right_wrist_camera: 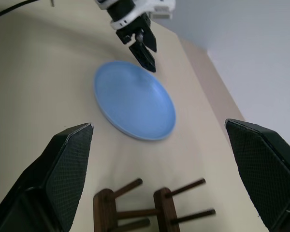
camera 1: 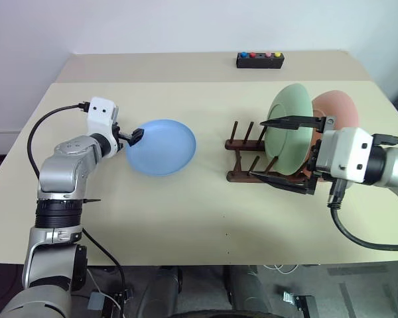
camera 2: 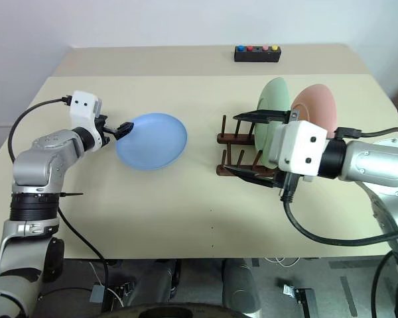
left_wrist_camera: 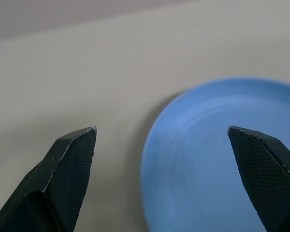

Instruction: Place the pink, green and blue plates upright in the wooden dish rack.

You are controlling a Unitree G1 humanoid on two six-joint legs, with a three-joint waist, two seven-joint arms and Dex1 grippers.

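The blue plate lies flat on the table, left of the wooden dish rack. The green plate stands upright between the rack's pegs, and the pink plate stands upright just behind it. My left gripper is open at the blue plate's left rim, and in the left wrist view its fingertips straddle that rim without touching it. My right gripper hangs open in front of the green plate, over the rack's free pegs, with nothing between its fingers.
A small black box with coloured buttons sits at the back on a second table surface. The tan table runs wide in front of the plate and rack. Cables trail from both wrists.
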